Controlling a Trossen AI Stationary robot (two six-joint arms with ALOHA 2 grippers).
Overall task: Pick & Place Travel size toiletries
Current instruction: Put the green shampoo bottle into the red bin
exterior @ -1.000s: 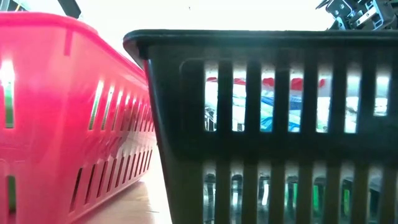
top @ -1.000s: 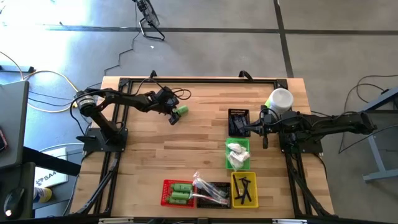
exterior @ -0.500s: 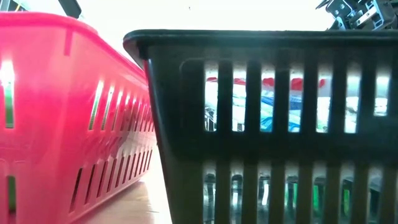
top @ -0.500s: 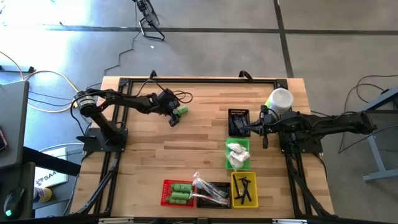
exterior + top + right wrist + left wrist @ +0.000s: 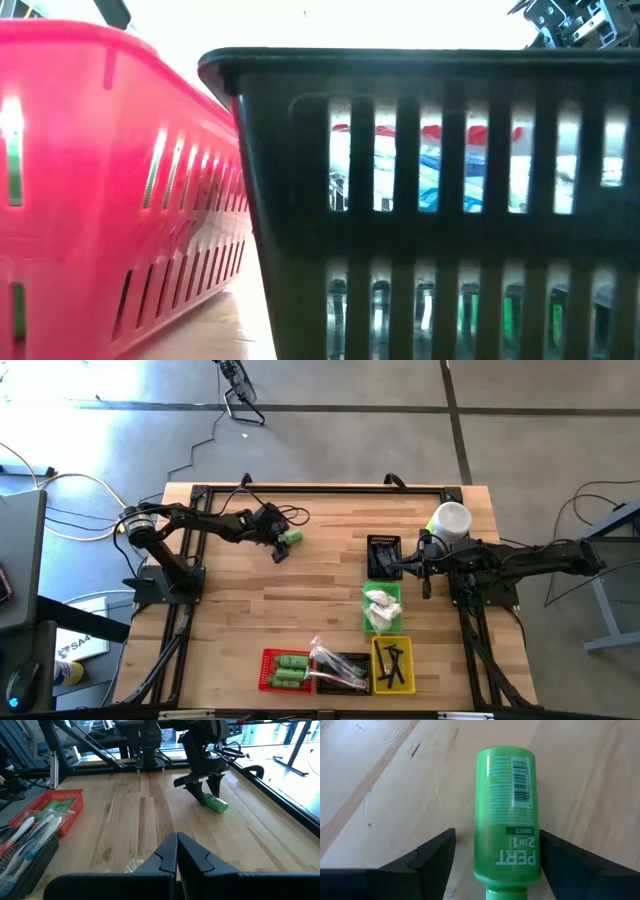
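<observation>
A small green bottle (image 5: 507, 815) lies on its side on the wood table, left of centre toward the far edge (image 5: 291, 538). My left gripper (image 5: 495, 855) is open and low over it, one finger on either side of the bottle's cap end; the right wrist view shows it (image 5: 202, 782) astride the bottle (image 5: 216, 803). My right gripper (image 5: 176, 845) is shut and hovers at the far black basket (image 5: 383, 555), touching nothing that I can see. Other toiletries lie in the baskets. My left gripper stands open around the cap end (image 5: 509, 885) of the green bottle, its fingers lying along the bottle. The bottle rests flat on the table. One finger (image 5: 560, 855) looks close against the bottle's side, but I cannot tell whether it touches.
A red basket (image 5: 285, 670) with green bottles, a black one (image 5: 345, 660) with toothbrushes and a yellow one (image 5: 392, 665) with black combs stand at the near edge. A green basket (image 5: 382, 608) holds white packets. A white cup (image 5: 452, 520) stands far right. Bare wood lies mid-table.
</observation>
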